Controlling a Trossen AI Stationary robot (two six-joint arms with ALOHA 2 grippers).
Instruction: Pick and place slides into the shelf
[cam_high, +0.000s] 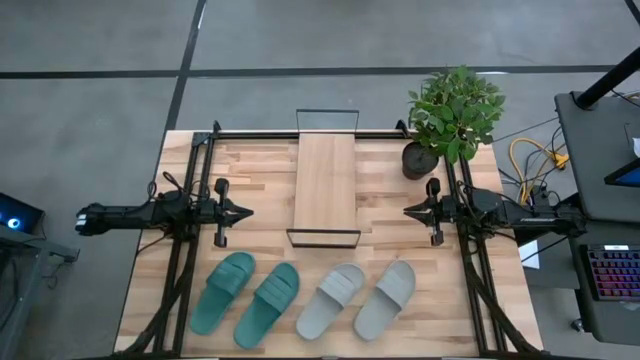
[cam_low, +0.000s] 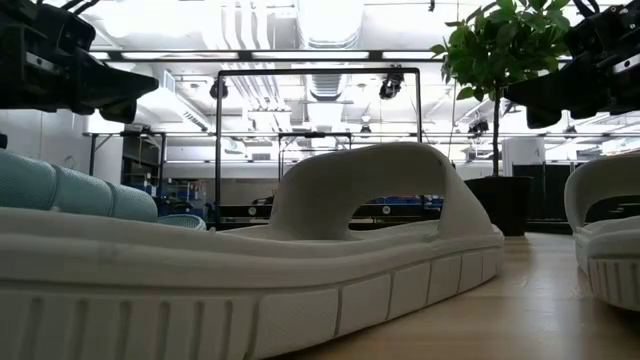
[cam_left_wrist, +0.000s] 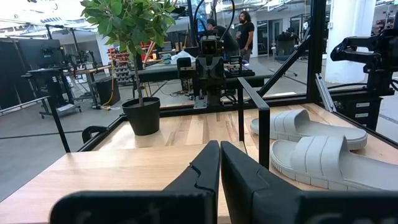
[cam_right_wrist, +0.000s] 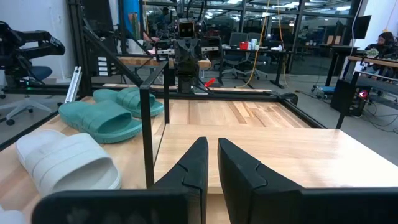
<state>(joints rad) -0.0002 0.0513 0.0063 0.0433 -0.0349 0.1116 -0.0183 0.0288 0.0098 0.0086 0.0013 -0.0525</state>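
Note:
The shelf (cam_high: 326, 185), a light plank in a thin black wire frame, stands at the table's middle. Along the near edge lie two teal slides (cam_high: 223, 291) (cam_high: 268, 303) and two pale grey slides (cam_high: 332, 300) (cam_high: 386, 298), soles down. My left gripper (cam_high: 245, 211) hovers shut to the left of the shelf and points at it. My right gripper (cam_high: 408, 210) hovers shut on the shelf's right and faces it. The left wrist view shows the grey slides (cam_left_wrist: 311, 149) beyond the shelf's frame. The teal slides (cam_right_wrist: 106, 115) and one grey slide (cam_right_wrist: 65, 158) show in the right wrist view.
A potted plant (cam_high: 455, 115) stands at the table's far right corner, behind the right arm. Black frame rails (cam_high: 185, 250) run along both sides of the table. In the low view a grey slide (cam_low: 380, 230) fills the foreground. People stand in the room beyond (cam_left_wrist: 245, 28).

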